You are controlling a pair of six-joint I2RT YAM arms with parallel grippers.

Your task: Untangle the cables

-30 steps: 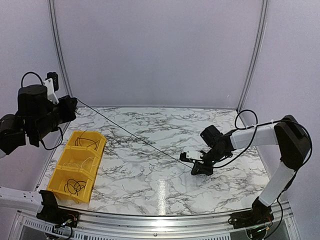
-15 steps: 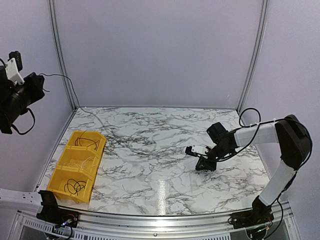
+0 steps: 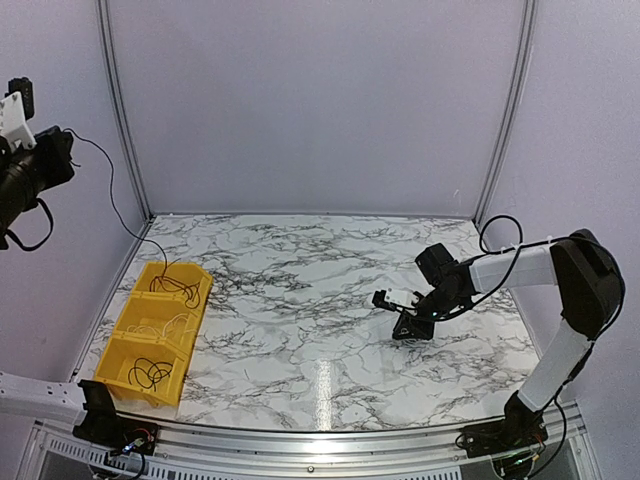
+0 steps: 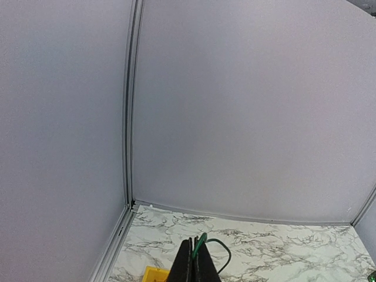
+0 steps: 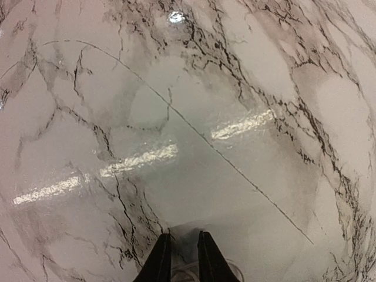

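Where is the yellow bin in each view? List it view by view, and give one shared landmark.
Top external: yellow bin on the table's left side.
Left wrist: just a corner at the bottom edge, left of centre.
Right wrist: not in it.
Shared landmark: the marble table, in all three.

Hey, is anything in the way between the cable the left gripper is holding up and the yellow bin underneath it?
Nothing visible does. The cable hangs from the shut left gripper through open air beside the left wall and drops into the far compartment of the yellow bin.
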